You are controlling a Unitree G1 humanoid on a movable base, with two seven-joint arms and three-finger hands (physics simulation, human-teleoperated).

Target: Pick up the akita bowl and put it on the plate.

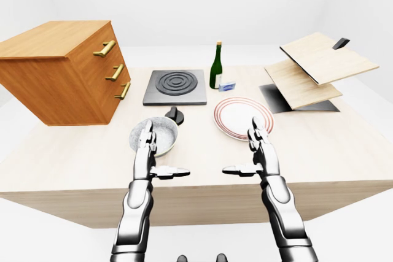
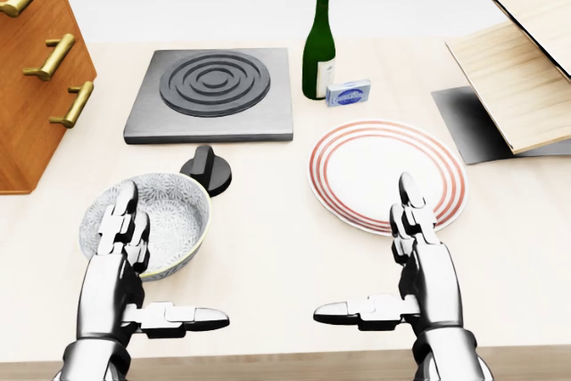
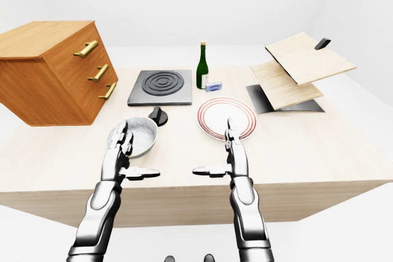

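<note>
"Head view, going outward from the left fingers [image 2: 122, 207]: standing straight up and spread wide, thumb sticking out sideways, closing on nothing."

"Mirroring that on the other side?"

"Mirroring it. Right fingers [image 2: 409, 195] pointing up the same way, wide open, holding nothing."

"Placing the hands, then?"

"Hovering the left hand [image 2: 118, 260] at the lower-left rim of the akita bowl [image 2: 169, 207], overlapping it in the picture, but not managing to tell whether touching. Hovering the right hand [image 2: 430, 278] at the lower edge of the plate [image 2: 332, 167]."

"And locating the bowl?"

"Sitting upright on the table [image 2: 268, 238], left of the plate and well apart from it, just below a black knob [image 2: 207, 169]. Showing nothing inside, and nothing on the plate either."

"Judging progress?"

"Reckoning nothing done yet. Leaving the grasping, lifting, carrying rightward and setting down all to do."

"Looking farther out?"

"Passing the burner [image 2: 212, 91], bottle [image 2: 318, 46], small box [image 2: 347, 93], drawer cabinet [image 2: 31, 86] at left and wooden boards [image 2: 526, 69] at right, probably lying clear of the route."
</note>
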